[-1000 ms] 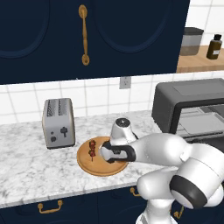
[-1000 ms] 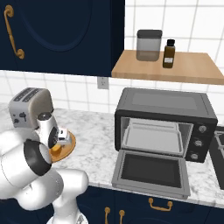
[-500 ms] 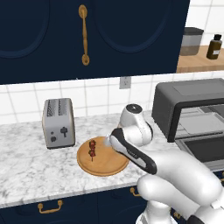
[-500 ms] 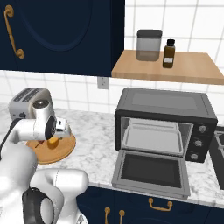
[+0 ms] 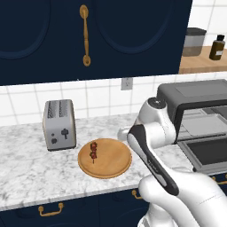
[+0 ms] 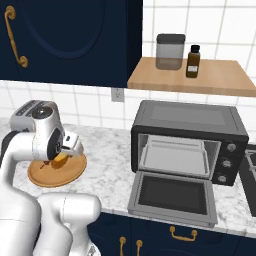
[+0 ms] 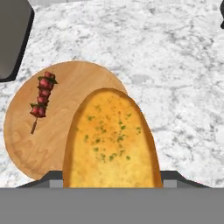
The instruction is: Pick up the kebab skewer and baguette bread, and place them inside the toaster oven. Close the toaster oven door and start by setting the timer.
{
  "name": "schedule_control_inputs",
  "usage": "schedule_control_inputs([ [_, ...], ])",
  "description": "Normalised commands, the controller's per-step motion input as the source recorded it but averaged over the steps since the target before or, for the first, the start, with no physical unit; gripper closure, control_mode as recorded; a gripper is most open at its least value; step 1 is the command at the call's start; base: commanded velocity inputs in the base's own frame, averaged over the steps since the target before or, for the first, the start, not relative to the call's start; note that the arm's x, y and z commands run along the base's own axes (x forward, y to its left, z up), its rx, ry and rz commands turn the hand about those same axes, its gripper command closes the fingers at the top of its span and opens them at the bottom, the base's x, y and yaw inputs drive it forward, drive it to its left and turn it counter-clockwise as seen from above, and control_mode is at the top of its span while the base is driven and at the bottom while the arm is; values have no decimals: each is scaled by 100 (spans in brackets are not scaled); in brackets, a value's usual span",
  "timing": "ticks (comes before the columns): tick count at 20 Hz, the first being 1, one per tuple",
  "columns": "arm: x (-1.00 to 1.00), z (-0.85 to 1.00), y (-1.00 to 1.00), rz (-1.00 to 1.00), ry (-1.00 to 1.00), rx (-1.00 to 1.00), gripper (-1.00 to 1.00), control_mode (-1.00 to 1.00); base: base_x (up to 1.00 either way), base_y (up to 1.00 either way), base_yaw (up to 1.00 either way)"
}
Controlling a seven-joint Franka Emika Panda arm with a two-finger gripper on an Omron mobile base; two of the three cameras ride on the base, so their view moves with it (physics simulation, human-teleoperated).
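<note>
Now kebab skewer point(image 5: 93, 151) on wooden board point(image 5: 111, 164), toaster oven point(image 6: 186, 131) open

The marble counter point(image 5: 26, 173) bears a toaster point(image 5: 59, 124), round wooden board point(image 5: 111, 162) and toaster oven point(image 6: 187, 135).

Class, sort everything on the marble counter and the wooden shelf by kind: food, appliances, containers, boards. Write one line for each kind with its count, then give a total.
Food: 2, the kebab skewer and the baguette bread held in the hand
Appliances: 2, the toaster and the toaster oven
Containers: 2, the grey canister and the dark bottle
Boards: 1, the round wooden board
Total: 7
</note>
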Motion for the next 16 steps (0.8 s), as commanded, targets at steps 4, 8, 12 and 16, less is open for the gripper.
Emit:
schedule_control_inputs([
  [4,-7,56,-54,-27,0,2,100,-100,0,0,0],
  [8,-4,25,-60,-28,0,1,100,-100,0,0,0],
  [12,0,14,-35,-31,0,0,100,-100,0,0,0],
  [16,-2,9,-51,-29,0,0,100,-100,0,0,0],
])
